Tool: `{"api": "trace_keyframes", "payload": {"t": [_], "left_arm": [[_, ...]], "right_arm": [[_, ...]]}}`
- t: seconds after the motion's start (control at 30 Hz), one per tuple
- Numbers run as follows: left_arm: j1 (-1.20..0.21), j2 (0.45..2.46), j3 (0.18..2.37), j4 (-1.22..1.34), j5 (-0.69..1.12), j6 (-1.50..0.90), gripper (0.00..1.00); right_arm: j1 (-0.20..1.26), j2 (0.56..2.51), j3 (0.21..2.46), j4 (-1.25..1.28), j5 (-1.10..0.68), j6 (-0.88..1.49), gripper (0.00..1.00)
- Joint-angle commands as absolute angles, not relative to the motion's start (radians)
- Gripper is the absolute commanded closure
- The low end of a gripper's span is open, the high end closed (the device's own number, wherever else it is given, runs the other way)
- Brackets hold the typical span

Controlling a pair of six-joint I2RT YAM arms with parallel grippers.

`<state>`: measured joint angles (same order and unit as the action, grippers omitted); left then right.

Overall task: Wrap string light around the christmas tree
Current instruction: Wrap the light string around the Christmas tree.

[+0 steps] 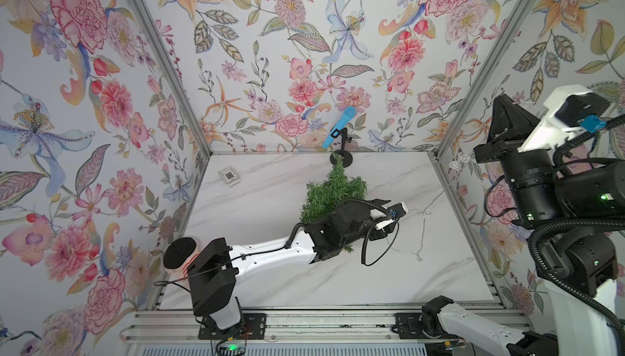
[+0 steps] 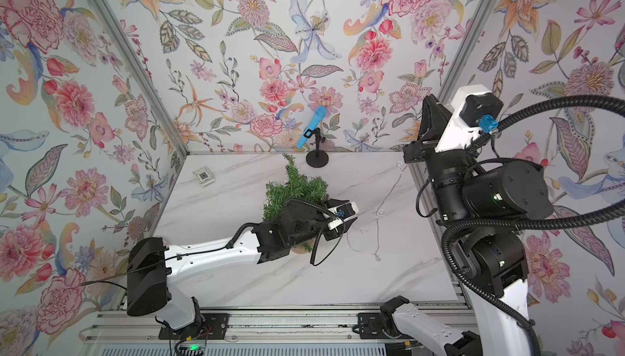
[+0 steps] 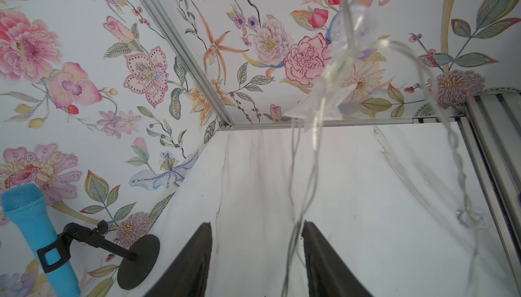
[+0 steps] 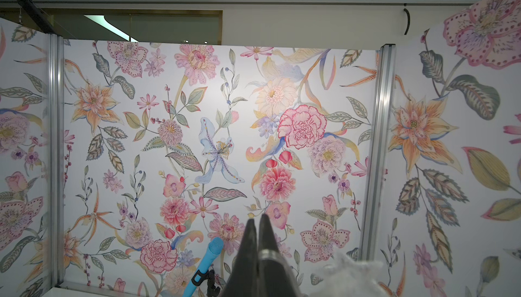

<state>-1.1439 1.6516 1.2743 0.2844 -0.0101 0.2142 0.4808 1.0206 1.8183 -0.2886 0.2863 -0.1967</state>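
Note:
The christmas tree stands mid-table in both top views, green and bushy; my left arm hides its lower front. My left gripper is just right of the tree, jaws open, with thin strands of the string light hanging between them close to one finger. A clear star bulb dangles ahead of it. The wire hangs above the table and rises to the right. My right gripper is raised high at the right, shut, with silvery wire crossing one finger.
A blue microphone on a black stand sits at the back wall behind the tree. A small white square piece lies at the back left. Floral walls close three sides; an aluminium rail runs along the front.

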Motion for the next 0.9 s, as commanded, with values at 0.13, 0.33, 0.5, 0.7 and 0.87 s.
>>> {"api": "trace_keyframes", "payload": {"t": [0.13, 0.33, 0.5, 0.7, 0.87], "left_arm": [[-1.136, 1.670, 1.298, 0.314, -0.020, 0.242, 0.91], [-1.136, 1.646, 1.265, 0.359, -0.049, 0.199, 1.00], [-1.129, 1.641, 1.256, 0.379, -0.069, 0.151, 1.00], [-1.112, 1.641, 1.259, 0.375, -0.107, 0.090, 1.00], [-1.109, 1.662, 1.310, 0.306, -0.144, 0.062, 1.00]], "right_arm": [[0.479, 1.003, 1.798, -0.290, 0.306, -0.196, 1.00], [0.479, 0.949, 1.691, -0.290, 0.393, -0.215, 1.00], [0.479, 0.839, 1.489, -0.297, 0.479, -0.196, 1.00], [0.479, 0.687, 1.297, -0.407, 0.576, -0.127, 1.00], [0.480, 0.571, 1.190, -0.545, 0.562, -0.003, 1.00]]}}
